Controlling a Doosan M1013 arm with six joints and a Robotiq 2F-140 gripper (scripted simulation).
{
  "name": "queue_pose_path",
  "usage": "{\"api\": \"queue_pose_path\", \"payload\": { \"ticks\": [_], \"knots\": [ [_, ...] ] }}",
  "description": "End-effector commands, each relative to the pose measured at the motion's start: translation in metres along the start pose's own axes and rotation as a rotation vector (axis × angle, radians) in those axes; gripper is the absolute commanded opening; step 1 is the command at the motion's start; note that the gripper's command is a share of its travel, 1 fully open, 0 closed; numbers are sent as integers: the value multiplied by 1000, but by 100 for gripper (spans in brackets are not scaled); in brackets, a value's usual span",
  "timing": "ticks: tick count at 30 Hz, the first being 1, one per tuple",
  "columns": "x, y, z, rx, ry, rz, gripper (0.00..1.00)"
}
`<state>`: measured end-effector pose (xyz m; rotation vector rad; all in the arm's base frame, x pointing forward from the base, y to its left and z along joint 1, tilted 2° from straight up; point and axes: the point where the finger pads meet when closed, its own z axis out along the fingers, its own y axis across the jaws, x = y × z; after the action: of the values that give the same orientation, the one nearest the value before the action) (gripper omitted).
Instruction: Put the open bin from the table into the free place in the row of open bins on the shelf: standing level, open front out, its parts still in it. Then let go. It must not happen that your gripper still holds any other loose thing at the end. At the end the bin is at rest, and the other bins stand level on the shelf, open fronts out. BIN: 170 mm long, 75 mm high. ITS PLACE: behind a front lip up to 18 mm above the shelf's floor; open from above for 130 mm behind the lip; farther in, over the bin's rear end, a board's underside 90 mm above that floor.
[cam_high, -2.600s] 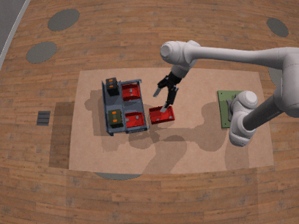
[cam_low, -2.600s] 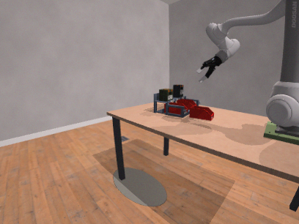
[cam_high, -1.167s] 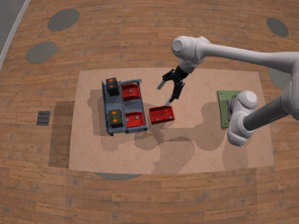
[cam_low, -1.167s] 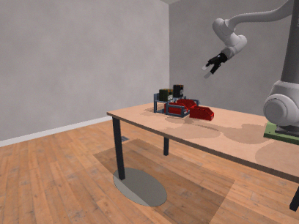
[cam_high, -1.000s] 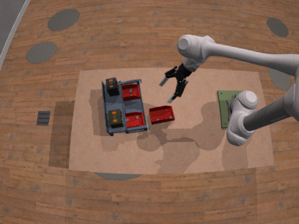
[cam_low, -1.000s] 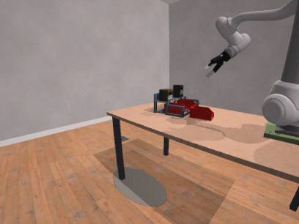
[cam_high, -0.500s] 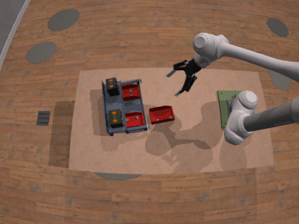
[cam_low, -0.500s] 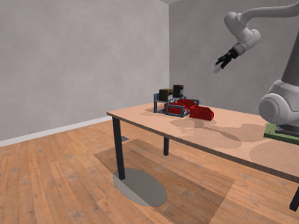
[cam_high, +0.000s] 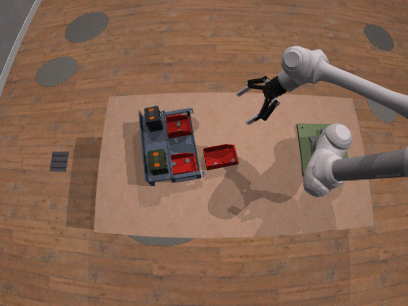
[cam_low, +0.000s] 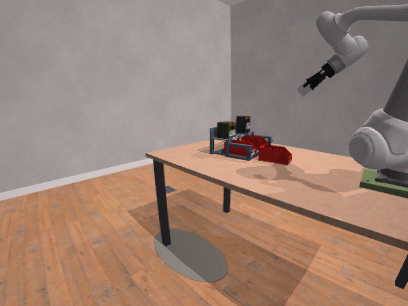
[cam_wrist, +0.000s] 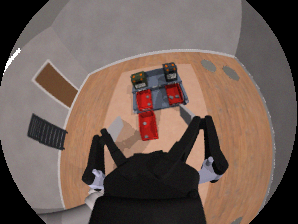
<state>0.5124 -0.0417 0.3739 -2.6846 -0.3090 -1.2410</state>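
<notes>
Waiting on the table (cam_low: 210, 172), the loose red bin (cam_high: 220, 156) sits just in front of the shelf (cam_high: 171, 145), not yet placed. Farther in, two red bins occupy the row. High above, well apart, the gripper (cam_high: 258, 101) hangs spread wide, holding nothing; everything remains.

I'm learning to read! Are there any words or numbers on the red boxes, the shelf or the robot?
No readable words or numbers anywhere.
Red box on the table: plain, no label.
Shelf: no label.
Dark boxes on the shelf: orange marks, too small to read.
Robot arm: faint grey mark, too blurred to read.
</notes>
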Motion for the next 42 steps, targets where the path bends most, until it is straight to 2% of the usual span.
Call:
{"api": "queue_pose_path", "payload": {
  "ticks": [1, 15, 42],
  "knots": [
    [-10, 6, -9, -35, 3, -15, 100],
    [-17, 12, -26, -86, 16, -40, 100],
    [-18, 13, -27, -89, 17, -41, 100]
  ]
}}
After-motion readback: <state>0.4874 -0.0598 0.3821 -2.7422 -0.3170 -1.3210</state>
